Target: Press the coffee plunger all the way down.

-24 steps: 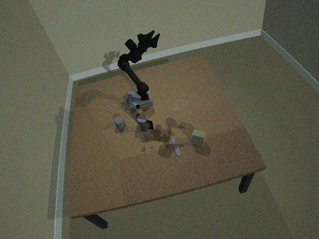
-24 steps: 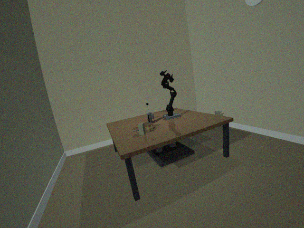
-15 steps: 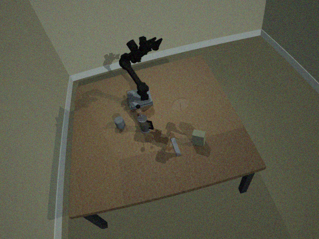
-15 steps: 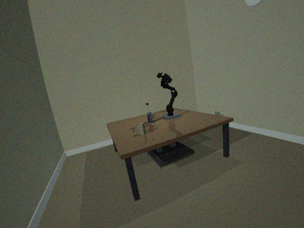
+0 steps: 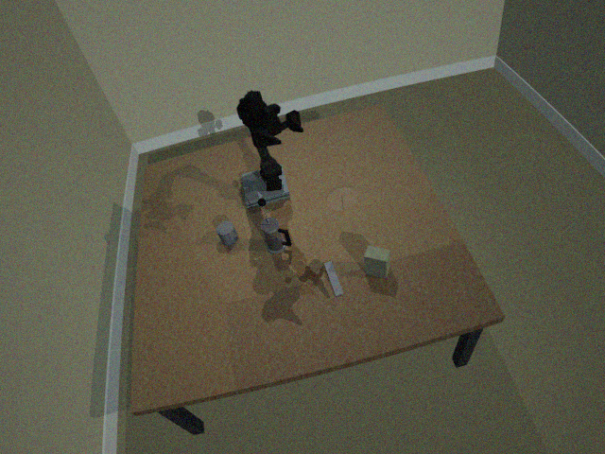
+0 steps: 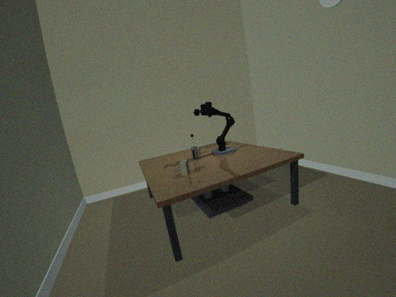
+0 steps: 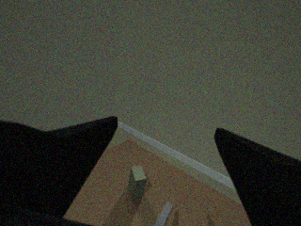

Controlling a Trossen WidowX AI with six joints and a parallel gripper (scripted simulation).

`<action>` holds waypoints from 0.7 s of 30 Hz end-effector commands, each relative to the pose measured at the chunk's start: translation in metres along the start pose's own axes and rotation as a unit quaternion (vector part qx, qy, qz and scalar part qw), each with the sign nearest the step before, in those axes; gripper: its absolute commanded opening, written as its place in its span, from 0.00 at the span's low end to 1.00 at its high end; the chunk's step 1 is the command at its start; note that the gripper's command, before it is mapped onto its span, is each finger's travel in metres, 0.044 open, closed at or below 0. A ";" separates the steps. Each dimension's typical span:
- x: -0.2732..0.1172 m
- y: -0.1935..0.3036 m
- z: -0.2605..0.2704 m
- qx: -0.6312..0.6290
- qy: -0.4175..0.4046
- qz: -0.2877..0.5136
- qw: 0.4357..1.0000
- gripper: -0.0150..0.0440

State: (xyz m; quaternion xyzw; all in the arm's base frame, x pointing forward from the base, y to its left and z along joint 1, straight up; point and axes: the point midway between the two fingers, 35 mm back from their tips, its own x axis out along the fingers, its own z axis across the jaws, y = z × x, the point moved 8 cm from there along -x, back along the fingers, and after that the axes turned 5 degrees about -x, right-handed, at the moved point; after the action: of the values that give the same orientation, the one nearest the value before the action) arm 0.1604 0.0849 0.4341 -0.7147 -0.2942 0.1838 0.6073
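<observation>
The coffee press [image 5: 271, 238] [image 6: 193, 153] stands upright on the table, with a black handle [image 5: 286, 237] on its side. Its plunger is up: the black knob [image 5: 262, 201] [image 6: 192, 135] stands well above the lid on a thin rod. My gripper [image 5: 291, 136] [image 6: 196, 112] [image 7: 165, 126] is open and empty. It hangs high above the table, well above the knob and apart from it. The press is not in the wrist view, where the two dark fingers stand wide apart.
A grey cylinder [image 5: 227, 233] [image 6: 198, 151] stands near the press. A pale green block [image 5: 376, 262] [image 6: 184, 167] [image 7: 137, 181] and a flat white bar [image 5: 334, 279] [image 7: 164, 214] are on the wooden table [image 5: 195, 341] [image 6: 255, 163]. The arm's base plate [image 5: 252, 187] [image 6: 228, 151] is behind the press.
</observation>
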 end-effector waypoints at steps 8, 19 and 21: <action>-0.042 0.080 -0.058 0.113 0.274 0.312 0.903 1.00; -0.047 0.129 -0.047 0.117 0.277 0.326 0.896 1.00; -0.048 0.141 -0.045 0.117 0.277 0.326 0.896 1.00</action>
State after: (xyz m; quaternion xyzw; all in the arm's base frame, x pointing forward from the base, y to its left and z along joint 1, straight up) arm 0.1788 0.0078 0.3281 -0.7196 0.1486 0.1957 0.6494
